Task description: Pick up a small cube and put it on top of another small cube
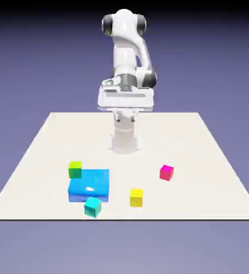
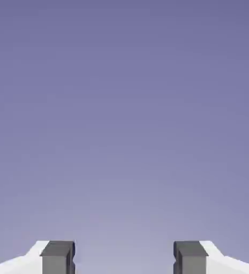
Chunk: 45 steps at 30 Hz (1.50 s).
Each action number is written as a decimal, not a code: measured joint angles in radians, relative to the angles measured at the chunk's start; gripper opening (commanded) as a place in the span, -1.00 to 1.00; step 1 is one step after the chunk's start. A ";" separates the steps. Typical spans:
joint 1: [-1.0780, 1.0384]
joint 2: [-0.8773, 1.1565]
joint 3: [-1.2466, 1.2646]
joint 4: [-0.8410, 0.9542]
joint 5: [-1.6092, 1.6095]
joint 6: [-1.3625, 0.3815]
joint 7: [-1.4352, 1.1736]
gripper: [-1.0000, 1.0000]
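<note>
Hovering high near the desk's (image 1: 46, 134) far edge in the exterior view, the hand (image 1: 125, 108) is hanging well apart from every cube. The small cubes are lying toward the near edge: lime cube (image 1: 75, 169) touching the big blue block (image 1: 89, 185), teal cube (image 1: 92, 206) just before it, yellow cube (image 1: 136, 197) and magenta cube (image 1: 166, 172) further to that view's right. In the hand view, the fingertips (image 2: 57, 257) are standing spread, holding nothing, with only backdrop showing between them.

The arm (image 1: 127, 48) is glossy white with rounded segments and dark grey joints; fingertips (image 2: 57, 257) are small grey blocks.
</note>
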State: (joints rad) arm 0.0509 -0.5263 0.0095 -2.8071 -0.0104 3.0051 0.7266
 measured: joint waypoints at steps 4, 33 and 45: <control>0.129 0.145 0.032 0.009 -0.035 -0.106 -0.048 0.00; 0.475 0.551 0.112 0.047 -0.125 -0.405 -0.180 -1.00; 0.191 0.763 -0.210 0.482 0.055 -0.650 -0.134 -1.00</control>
State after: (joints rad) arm 0.2420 0.2368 -0.2006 -2.3252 0.0448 2.3554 0.5921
